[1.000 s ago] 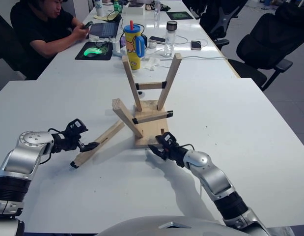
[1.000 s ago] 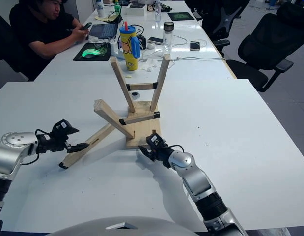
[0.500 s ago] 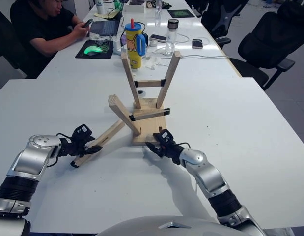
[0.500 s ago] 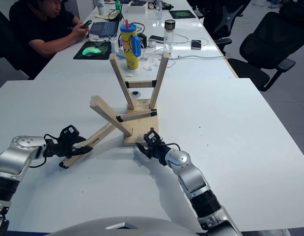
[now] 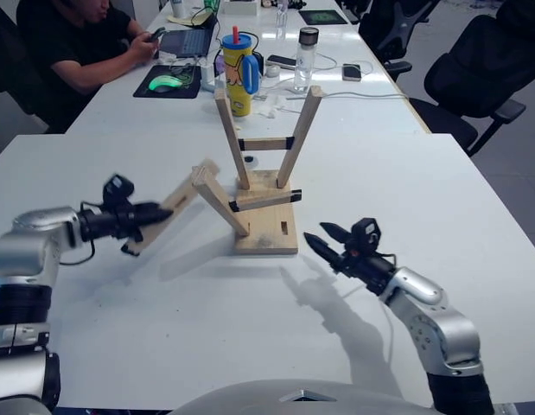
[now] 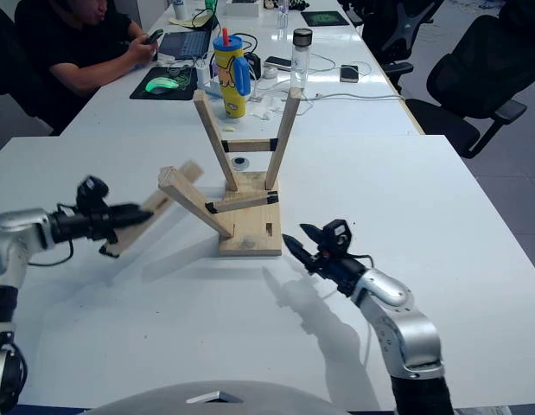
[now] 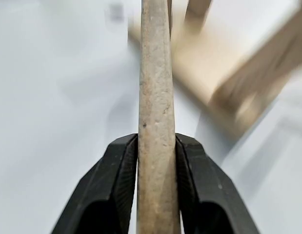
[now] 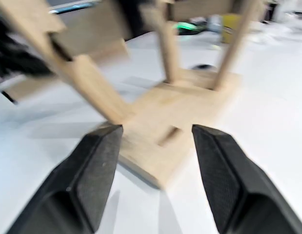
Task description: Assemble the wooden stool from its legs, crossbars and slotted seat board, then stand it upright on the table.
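As L hand [image 5: 153, 213] grips leg [image 7: 155, 73], stool [image 5: 265, 229] inverted

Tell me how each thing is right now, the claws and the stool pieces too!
left claw: shut on the loose leg
loose leg: gripped, slanting upward
right claw: open, empty, above the table
seat board: flat on the table, three legs standing in it
bottle: upright, closed
yellow cup: upright
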Tool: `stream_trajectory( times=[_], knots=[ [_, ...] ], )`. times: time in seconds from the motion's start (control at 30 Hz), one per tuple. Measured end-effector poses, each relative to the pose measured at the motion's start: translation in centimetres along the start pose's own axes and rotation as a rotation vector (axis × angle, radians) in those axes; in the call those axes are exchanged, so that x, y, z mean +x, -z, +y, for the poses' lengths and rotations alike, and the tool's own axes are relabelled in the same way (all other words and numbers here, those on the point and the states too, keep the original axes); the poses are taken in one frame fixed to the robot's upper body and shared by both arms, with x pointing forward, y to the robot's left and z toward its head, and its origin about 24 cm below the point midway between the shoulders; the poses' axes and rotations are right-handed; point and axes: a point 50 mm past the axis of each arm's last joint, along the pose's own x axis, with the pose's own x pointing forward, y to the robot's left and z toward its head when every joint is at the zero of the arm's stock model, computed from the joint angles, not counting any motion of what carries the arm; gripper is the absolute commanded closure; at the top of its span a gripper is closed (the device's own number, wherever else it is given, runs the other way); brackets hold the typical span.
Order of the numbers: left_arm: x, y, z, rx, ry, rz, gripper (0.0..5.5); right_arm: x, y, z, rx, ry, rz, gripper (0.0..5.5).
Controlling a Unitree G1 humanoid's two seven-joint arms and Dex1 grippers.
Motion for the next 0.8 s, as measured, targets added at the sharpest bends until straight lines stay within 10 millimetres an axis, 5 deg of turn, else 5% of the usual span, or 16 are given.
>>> stream_trajectory(
  times=[0.17, 0.33, 0.47, 0.7, 0.77, 0.8],
  knots=[
    [-1.1, -2.3, -0.1, -0.124, 0.080, -0.170, 4.46, -0.9, 0.0, -2.3, 0.020, 0.090, -0.004, 2.89],
    [-3.5, -9.8, -2.9, -0.210, 0.433, -0.538, 4.46, -0.8, -2.7, -2.8, 0.087, 0.032, -0.143, 2.69],
    [-4.9, -14.6, -6.5, -0.169, 0.718, -0.645, 4.46, -1.5, -5.1, -2.3, 0.193, -0.117, -0.263, 2.18],
    [-1.2, -15.0, -11.0, -0.300, 1.097, -0.586, 4.46, -3.7, -8.2, -0.2, 0.437, -0.570, -0.377, 1.15],
    [0.8, -13.8, -12.5, -0.373, 1.211, -0.531, 4.46, -4.3, -9.3, 0.5, 0.476, -0.714, -0.402, 1.13],
    [2.8, -11.7, -13.6, -0.465, 1.272, -0.451, 4.46, -4.5, -10.6, 1.0, 0.474, -0.824, -0.432, 1.13]
  ],
)
